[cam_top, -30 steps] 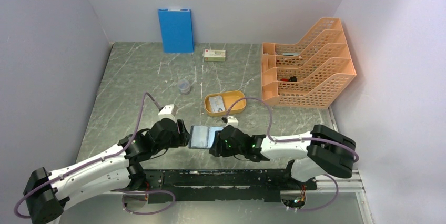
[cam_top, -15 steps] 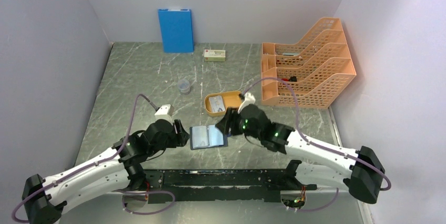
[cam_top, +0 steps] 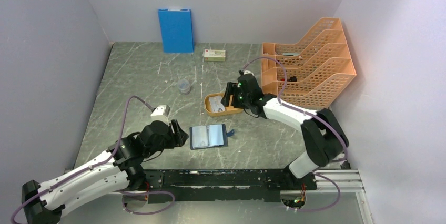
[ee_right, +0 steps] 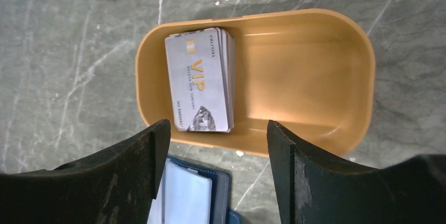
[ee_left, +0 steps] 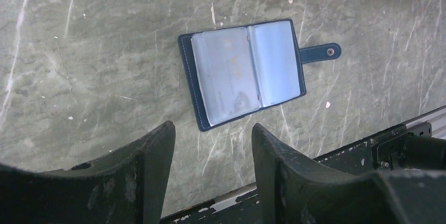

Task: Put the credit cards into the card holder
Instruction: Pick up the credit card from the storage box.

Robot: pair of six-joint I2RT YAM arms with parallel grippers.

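Overhead and wrist views. On the desk (cam_top: 147,77), the left fingers (cam_top: 180,133) stand apart and empty, low above the surface. Just beside them at 3 o'clock, not touching, the card holder (ee_left: 247,69) lies open and flat with its clear sleeves up and its clasp tab pointing to 3 o'clock. At 1 o'clock from the holder sits the orange tray (ee_right: 315,77). The credit cards (ee_right: 202,79) lie stacked in its 9 o'clock half, print upward. The right fingers (cam_top: 230,94) hang above the tray, apart, gripping nothing. The orange file rack (cam_top: 310,66) stands at 3 o'clock.
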